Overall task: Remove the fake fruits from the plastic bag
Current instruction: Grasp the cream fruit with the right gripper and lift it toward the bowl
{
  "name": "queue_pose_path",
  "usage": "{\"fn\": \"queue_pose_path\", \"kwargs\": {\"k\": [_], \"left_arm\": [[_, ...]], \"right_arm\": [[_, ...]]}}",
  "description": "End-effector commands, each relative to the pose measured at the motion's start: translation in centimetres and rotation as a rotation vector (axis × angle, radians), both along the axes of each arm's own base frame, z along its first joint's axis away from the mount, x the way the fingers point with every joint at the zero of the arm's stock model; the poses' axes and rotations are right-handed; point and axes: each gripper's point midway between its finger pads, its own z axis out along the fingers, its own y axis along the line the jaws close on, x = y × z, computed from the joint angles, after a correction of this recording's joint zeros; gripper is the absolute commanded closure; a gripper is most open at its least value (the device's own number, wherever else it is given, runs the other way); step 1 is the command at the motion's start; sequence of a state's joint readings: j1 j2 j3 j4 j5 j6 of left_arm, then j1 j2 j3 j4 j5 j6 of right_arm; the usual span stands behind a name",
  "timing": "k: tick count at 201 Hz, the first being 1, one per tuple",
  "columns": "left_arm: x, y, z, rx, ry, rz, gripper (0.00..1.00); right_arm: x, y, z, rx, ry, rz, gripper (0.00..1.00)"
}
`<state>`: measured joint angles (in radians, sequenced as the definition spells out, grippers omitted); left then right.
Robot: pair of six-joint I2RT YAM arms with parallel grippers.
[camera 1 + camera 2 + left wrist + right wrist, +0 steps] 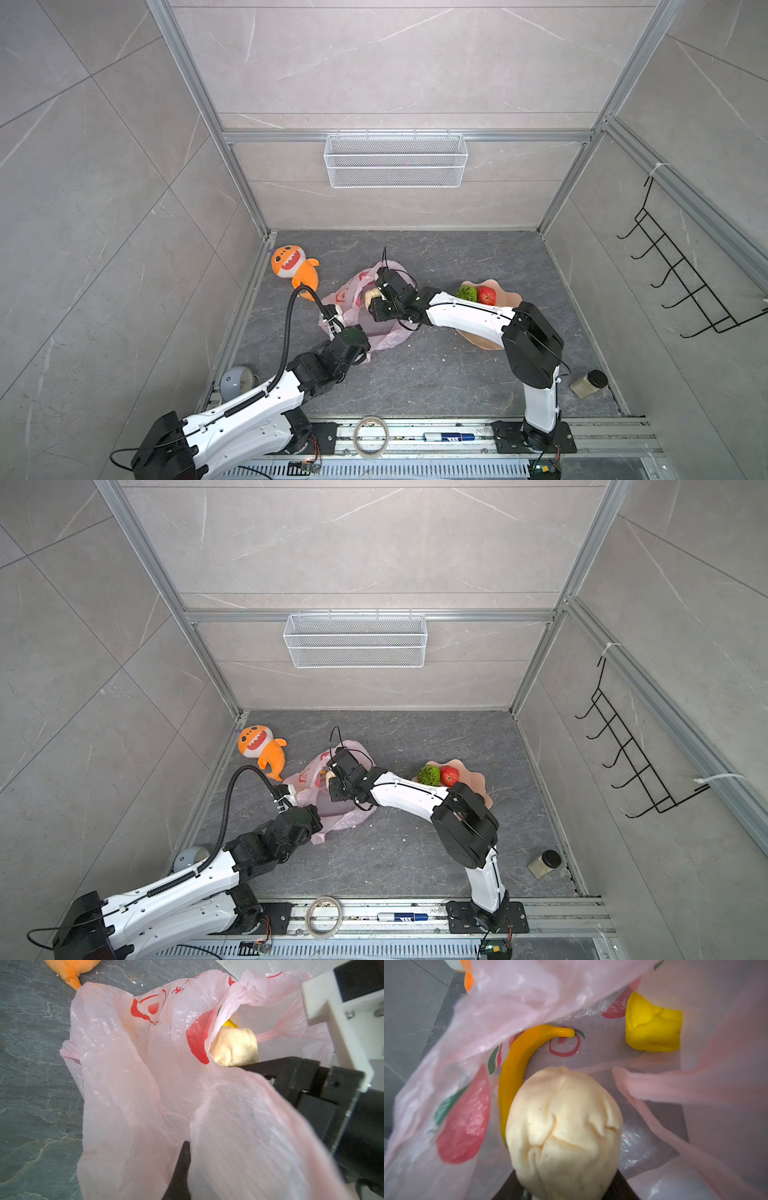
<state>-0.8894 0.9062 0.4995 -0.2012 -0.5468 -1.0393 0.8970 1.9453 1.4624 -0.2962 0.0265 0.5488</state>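
The pink plastic bag (386,336) (353,812) (145,1068) (508,995) lies open on the dark floor. My left gripper (332,321) (188,1144) is shut on a fold of its near edge, with one black finger (181,1169) showing against the film. At the bag's mouth my right gripper (376,298) (334,777) (564,1188) is shut on a cream lumpy piece (564,1126) (234,1047). Inside the bag lie a yellow banana (512,1068) and a yellow lumpy piece (652,1024). A green bumpy ball (467,293) (429,775) and a red apple (486,296) (450,776) sit in the peach bowl (509,297).
An orange plush shark (291,266) lies at the back left beside the bag. A jar (588,384) lies at the front right and a grey dome (235,382) at the front left. A tape roll (371,436) and a marker (449,437) rest on the front rail.
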Motion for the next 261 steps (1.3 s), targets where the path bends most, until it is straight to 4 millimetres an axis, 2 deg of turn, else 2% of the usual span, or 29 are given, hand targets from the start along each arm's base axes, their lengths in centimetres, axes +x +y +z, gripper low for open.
{"fn": "queue_pose_path", "kwargs": {"k": [1,70,101,137,203,261], "left_arm": [[0.6,-0.2,0.9,-0.008,-0.039,0.001,1.00],[0.5,-0.2,1.0,-0.015,-0.045,-0.003,1.00],[0.5,-0.2,0.9,-0.018,-0.043,0.000,1.00],[0.5,-0.3,0.9,-0.021,-0.043,-0.002,1.00],[0.5,-0.2,1.2,-0.011,-0.047,-0.011,1.00],[0.5,-0.1,1.8,-0.004,-0.066,-0.018,1.00]], "right_arm": [[-1.6,-0.6,2.1,0.015,0.000,0.048,0.82],[-3.6,-3.3,5.4,0.018,-0.028,0.055,0.82],[-4.4,-4.5,6.1,0.003,-0.037,0.059,0.82],[-4.8,-6.9,6.9,-0.026,-0.049,0.023,0.82],[-4.3,-14.5,9.6,-0.070,-0.100,-0.112,0.82],[-3.6,-24.1,11.7,-0.390,-0.224,-0.184,0.81]]}}
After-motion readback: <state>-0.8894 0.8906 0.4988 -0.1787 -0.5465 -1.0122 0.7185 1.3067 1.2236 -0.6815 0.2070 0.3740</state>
